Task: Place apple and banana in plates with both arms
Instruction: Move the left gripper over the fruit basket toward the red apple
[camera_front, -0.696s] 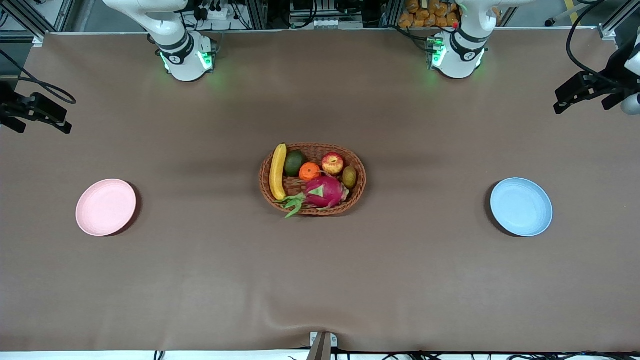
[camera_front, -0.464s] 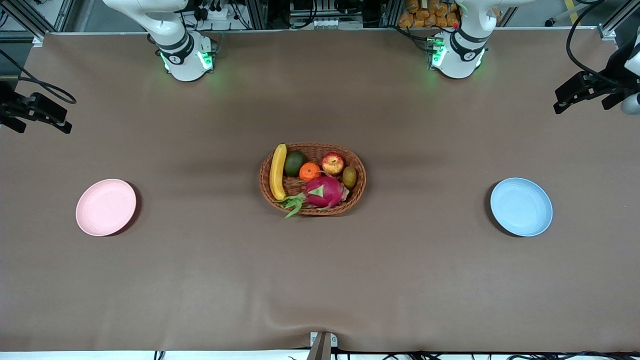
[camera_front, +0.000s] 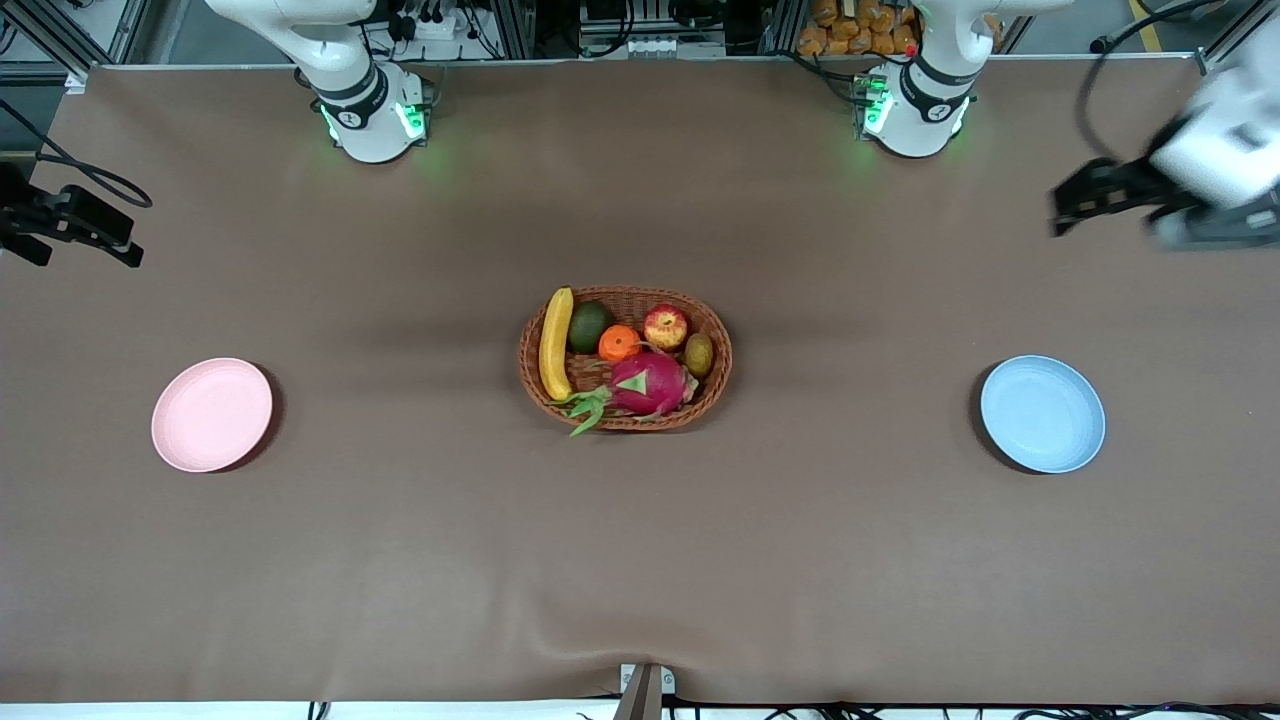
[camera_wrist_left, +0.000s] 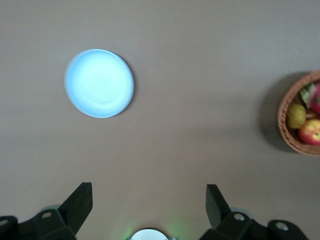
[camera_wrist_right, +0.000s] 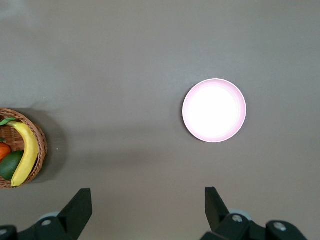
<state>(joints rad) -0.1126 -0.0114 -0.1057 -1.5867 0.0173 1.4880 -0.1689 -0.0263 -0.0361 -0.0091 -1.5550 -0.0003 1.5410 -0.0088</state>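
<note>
Both fruits in basket (camera_front: 718, 385) mid-table: apple (camera_front: 666, 326) toward left gripper (camera_front: 1075, 205), banana (camera_front: 555, 342), lengthwise toward bases, toward right gripper (camera_front: 95, 240). Fingers apart, holding nothing.

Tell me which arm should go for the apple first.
Left. The apple lies at the basket's left-arm end, and the left gripper is open; the banana lies toward the right gripper.
</note>
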